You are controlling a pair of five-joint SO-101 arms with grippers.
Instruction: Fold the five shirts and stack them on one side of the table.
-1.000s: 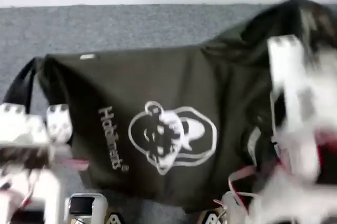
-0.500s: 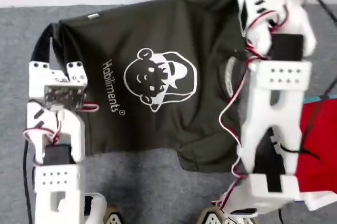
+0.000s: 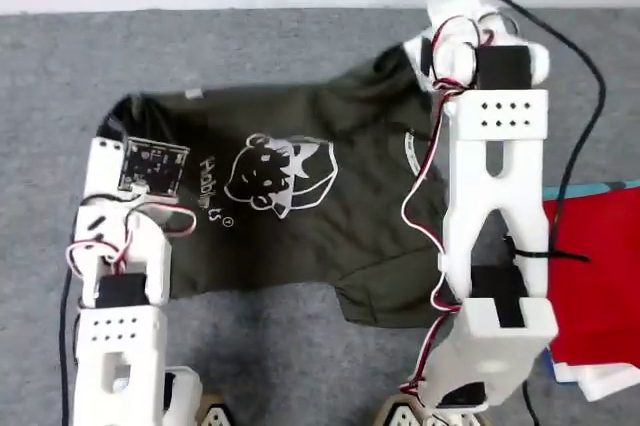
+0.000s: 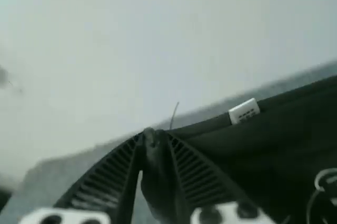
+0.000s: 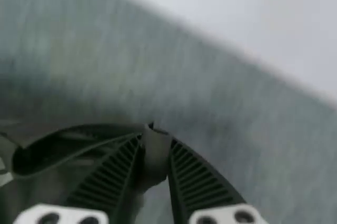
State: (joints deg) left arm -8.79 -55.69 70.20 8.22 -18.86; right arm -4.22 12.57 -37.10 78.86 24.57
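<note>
Your left tool point(image 4: 151, 139) is pinched shut on a corner of the dark shirt point(image 3: 300, 236), beside a white label point(image 4: 244, 112). The right tool point(image 5: 152, 135) grips another far edge, so the shirt spreads between them over the worktop point(image 3: 260, 46), probably for folding. A red garment point(image 3: 600, 286) lies rightmost.

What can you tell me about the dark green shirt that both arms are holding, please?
The dark green shirt looks like soft knit cotton, with a white cartoon-face print and lettering on the front and a small white tag at one edge. It is held printed side up, spread but creased, with its far edge above the grey table, a sleeve bunched toward the arms' bases. The left gripper is shut on the edge near the tag; the right gripper is shut on a fold at the far corner.
</note>
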